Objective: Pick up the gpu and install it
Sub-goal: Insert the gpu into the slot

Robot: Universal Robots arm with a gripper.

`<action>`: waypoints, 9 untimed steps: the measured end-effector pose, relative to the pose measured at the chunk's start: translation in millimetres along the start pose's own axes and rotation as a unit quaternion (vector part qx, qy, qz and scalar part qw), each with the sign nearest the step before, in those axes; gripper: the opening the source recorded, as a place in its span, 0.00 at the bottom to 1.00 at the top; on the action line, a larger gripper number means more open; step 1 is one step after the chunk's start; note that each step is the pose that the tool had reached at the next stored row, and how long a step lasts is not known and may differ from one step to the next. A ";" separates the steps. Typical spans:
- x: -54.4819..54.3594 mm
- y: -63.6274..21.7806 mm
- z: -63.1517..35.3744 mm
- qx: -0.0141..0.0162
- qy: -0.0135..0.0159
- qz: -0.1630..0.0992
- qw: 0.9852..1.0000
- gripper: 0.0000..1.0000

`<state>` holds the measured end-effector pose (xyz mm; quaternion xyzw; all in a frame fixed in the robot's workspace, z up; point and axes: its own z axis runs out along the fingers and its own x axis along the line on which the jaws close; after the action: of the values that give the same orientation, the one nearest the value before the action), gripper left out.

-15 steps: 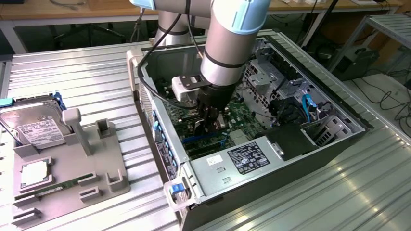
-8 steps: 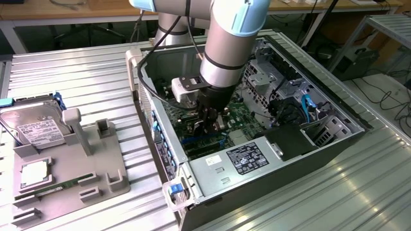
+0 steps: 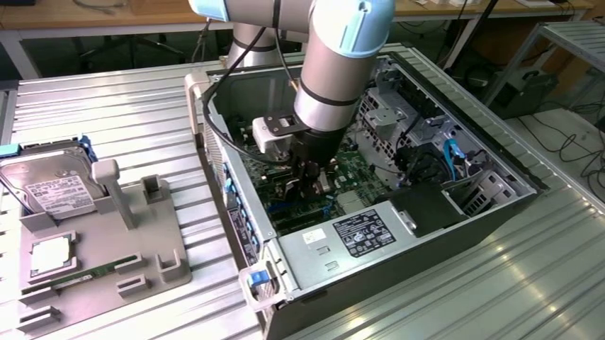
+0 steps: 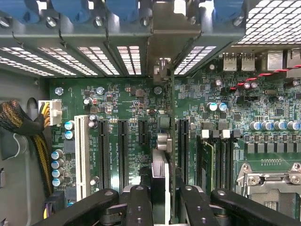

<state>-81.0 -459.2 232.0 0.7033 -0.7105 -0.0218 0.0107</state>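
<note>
One arm is reaching down into the open PC case in front of you, w/ the claw sitting low over the green motherboard. Its fingers are pinching partway shut on the gpu, which you're seeing edge-on, standing upright just above the black expansion slots. Over on the table, the hard drive is resting in the grey parts tray

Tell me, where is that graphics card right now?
The gpu is in the gripper, edge-on inside the open computer case, just above the motherboard among its expansion slots.
</note>
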 end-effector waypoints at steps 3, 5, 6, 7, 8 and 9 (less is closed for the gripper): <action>-0.1 0.0 0.3 0.000 0.000 0.000 1.000 0.28; -0.1 0.0 0.3 0.000 0.000 0.000 1.000 0.28; 0.0 -0.1 1.7 0.000 0.000 0.000 1.000 0.28; 0.0 -0.2 3.5 0.000 0.000 0.000 1.000 0.28; 0.2 -0.2 5.4 0.000 0.000 0.000 1.000 0.28; 0.3 -0.2 6.7 0.000 0.001 0.000 1.000 0.28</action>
<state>-81.1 -459.4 225.3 0.7033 -0.7105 -0.0216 0.0116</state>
